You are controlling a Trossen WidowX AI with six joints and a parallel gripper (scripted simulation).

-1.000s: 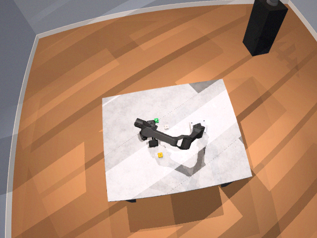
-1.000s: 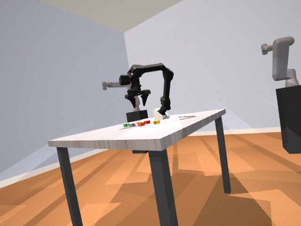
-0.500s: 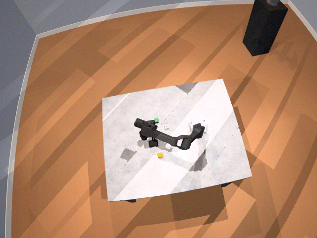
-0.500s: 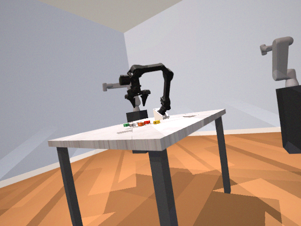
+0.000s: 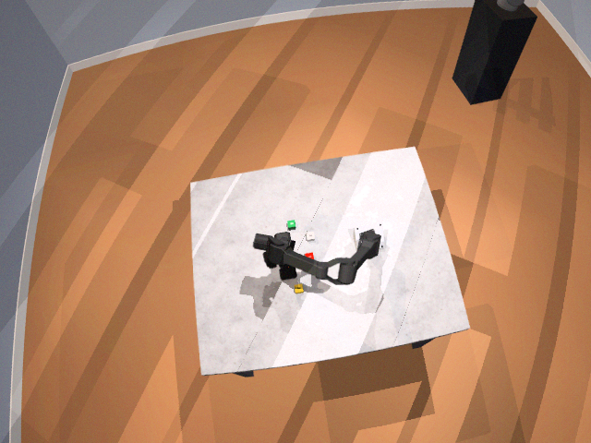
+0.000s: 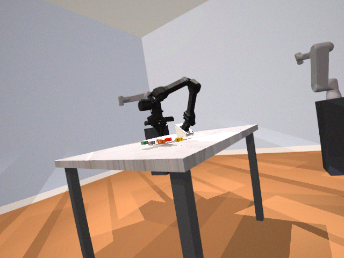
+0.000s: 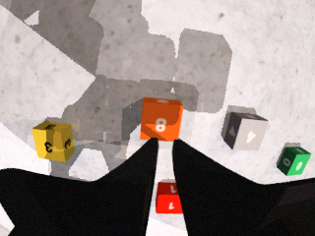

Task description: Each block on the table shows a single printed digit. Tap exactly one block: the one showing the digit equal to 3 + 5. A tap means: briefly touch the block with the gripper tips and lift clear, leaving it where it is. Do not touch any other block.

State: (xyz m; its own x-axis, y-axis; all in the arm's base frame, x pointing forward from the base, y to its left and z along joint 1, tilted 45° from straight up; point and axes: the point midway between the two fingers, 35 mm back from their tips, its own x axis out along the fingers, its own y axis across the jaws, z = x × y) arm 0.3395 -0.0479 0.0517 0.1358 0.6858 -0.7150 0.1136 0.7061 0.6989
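Note:
An orange block shows a digit that reads as 8. It lies just beyond my fingertips in the wrist view and is hidden under the arm in the top view. My gripper is shut, its two fingers nearly touching, with nothing between them. It points down at the near edge of the orange block and hangs a little above the table. A yellow block lies to the left. A red block shows between the fingers, nearer the arm's base.
A grey block and a green block lie to the right of the orange one. The white table bears the arm's base. A dark pedestal stands on the floor far off.

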